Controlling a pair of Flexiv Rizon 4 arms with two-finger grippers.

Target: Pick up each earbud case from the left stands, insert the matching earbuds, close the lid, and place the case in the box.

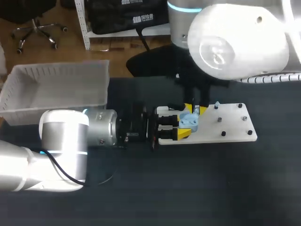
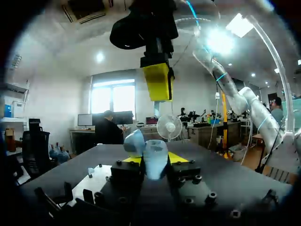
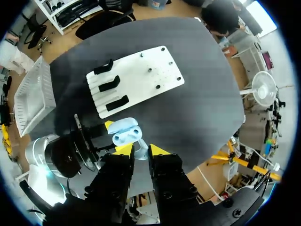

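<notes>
**Earbud case gripped by the left arm, right gripper directly above it**

Left gripper point(image 1: 182, 126), reaching in from the left side of the table, is clamped on a pale blue earbud case point(image 1: 190, 121). One yellow fingertip presses against each side of it. In the left wrist view the case point(image 2: 153, 157) sits between that gripper's point(image 2: 154, 162) tips with its lid hinged up. The right wrist view looks down into the open case point(image 3: 126, 133) and shows two hollows inside it.

Right gripper point(image 1: 196, 109) hangs just above the case, pointing downward. In its own wrist view, the right gripper point(image 3: 141, 150) has its yellow tips drawn close together. They pinch a small pale blue piece that looks like an earbud point(image 3: 140, 153), held just beside the open case. From the left wrist view, one of the right gripper's yellow fingertips point(image 2: 158, 82) shows overhead.

The case is held over the left end of a white plate point(image 1: 235, 125) lying flat on the dark table point(image 1: 211, 188). Three black stands point(image 3: 109, 84) line that end of the plate, and small dark pegs point(image 1: 223, 133) dot the rest of it. A tiny pale blue item point(image 1: 217, 104) stands near the plate's far edge, too small to identify.

A white slatted box point(image 1: 61, 68) sits at the table's far left corner, well apart from the plate.
</notes>
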